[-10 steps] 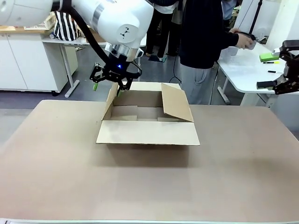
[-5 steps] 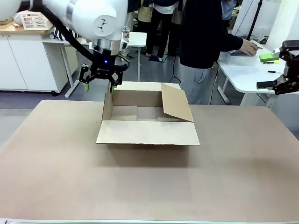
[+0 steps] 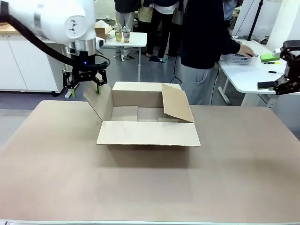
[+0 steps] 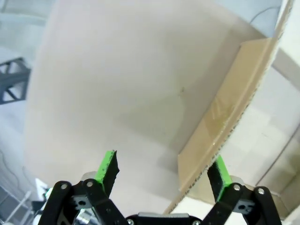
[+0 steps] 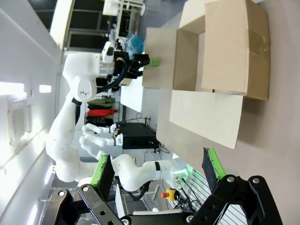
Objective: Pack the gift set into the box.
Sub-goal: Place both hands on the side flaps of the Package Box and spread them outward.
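Brown tabletop (image 3: pixel 150 187) bears the open box (image 3: pixel 147 133), left hand (image 3: pixel 86 89) spread just beside it.

The large rectangular brown corrugated cardboard box (image 3: pixel 149 133) sat on the broad tan table (image 3: pixel 140 192), just right of and below the left pincer (image 3: pixel 86 90); its left flap's (image 4: pixel 229 117) upper edge lay between that pincer's fingers. A dark-clothed person (image 3: pixel 204 42) stood behind the box, the right pincer (image 3: pixel 268 71) well apart beyond

Brown table (image 3: pixel 150 187), two bottles (image 3: pixel 122 33) on a small white table (image 3: pixel 136 41), white cabinets (image 3: pixel 23 65), person in dark top (image 3: pixel 201 33)
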Controlling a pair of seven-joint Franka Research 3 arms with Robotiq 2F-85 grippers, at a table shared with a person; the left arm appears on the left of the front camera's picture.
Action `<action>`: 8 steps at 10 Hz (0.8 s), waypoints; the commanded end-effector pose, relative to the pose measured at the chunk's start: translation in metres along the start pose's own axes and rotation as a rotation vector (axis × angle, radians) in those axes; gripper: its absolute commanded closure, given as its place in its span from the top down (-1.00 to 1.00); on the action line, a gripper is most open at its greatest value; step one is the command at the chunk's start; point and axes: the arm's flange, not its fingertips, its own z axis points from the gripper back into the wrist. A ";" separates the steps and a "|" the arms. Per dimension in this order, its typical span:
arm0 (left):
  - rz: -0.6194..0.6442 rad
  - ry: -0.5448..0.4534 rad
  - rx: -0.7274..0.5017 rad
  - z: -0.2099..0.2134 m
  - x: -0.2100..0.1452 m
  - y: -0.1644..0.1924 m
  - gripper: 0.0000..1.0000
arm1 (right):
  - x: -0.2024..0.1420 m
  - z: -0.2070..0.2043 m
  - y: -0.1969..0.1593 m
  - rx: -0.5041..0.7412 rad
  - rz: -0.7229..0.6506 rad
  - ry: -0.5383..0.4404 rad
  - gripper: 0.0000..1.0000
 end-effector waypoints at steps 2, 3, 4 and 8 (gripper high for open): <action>-0.021 0.034 -0.190 -0.019 0.001 0.047 1.00 | 0.003 -0.002 0.001 0.015 0.027 -0.004 1.00; -0.031 0.054 -0.252 -0.029 0.006 0.059 1.00 | 0.003 -0.002 0.001 0.015 0.027 -0.004 1.00; -0.043 0.075 -0.304 -0.040 0.010 0.068 1.00 | 0.003 -0.002 0.001 0.015 0.027 -0.004 1.00; -0.061 0.051 -0.357 -0.050 0.018 0.071 1.00 | 0.003 -0.002 0.001 0.015 0.027 -0.004 1.00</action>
